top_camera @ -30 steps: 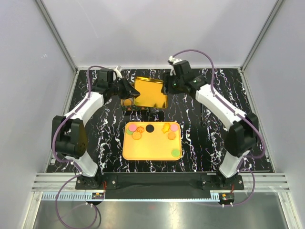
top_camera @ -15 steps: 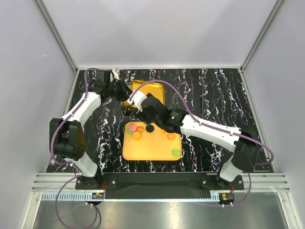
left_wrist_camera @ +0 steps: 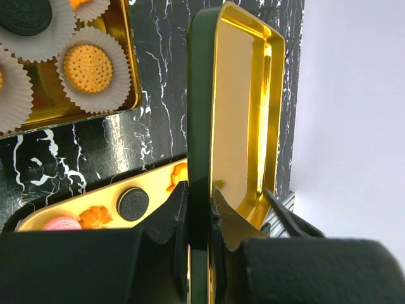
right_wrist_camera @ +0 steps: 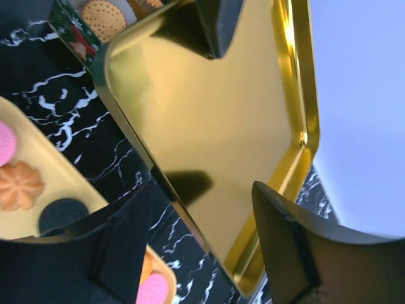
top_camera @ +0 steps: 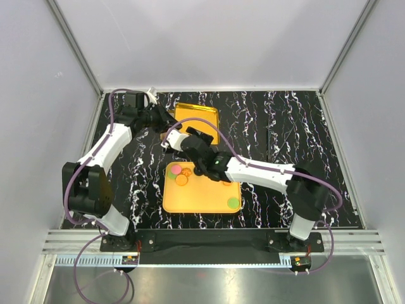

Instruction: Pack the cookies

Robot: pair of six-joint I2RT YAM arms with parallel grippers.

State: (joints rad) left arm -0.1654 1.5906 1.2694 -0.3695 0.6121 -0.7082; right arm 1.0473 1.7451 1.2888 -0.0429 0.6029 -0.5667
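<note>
Left claw (left_wrist_camera: 198,190) is clamped on the upright lid (left_wrist_camera: 243,107). Right claw (right_wrist_camera: 202,190), fingers apart, is nearer the cookies (top_camera: 181,180), just below it.

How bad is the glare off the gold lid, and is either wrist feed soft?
Left wrist: the lid mirrors brightly, a hot streak down its far rim; the left gripper clamped on it is dark and soft, the round cookie beyond is sharp. Right wrist: dark reflections on the lid's gold face, the right gripper a blurred silhouette. Top external: even light, no blown highlights.
</note>
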